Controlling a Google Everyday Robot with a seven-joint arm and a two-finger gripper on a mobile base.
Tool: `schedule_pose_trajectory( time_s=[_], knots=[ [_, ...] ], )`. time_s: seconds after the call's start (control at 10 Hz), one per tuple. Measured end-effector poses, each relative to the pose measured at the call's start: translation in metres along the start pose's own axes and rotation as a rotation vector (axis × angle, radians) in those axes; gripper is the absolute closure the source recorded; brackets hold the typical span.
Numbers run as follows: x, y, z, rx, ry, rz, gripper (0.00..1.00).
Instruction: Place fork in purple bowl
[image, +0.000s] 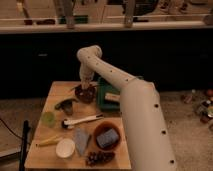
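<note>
Now the gripper (86, 85) hangs directly over the purple bowl (85, 94) near the table's (57, 90) far edge. A finger (76, 88) seems to slant from it over the bowl's left rim. Whether its fingers grip anything cannot be told.
</note>
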Motion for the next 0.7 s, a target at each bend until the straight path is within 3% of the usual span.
schedule_pose_trajectory(
  time_s=[0.2,0.7],
  knots=[
    [-0.003,0.002,-0.002,0.003,-0.009,0.002,0.22],
    [-0.008,0.008,-0.013,0.014,-0.013,-0.009,0.20]
  ],
)
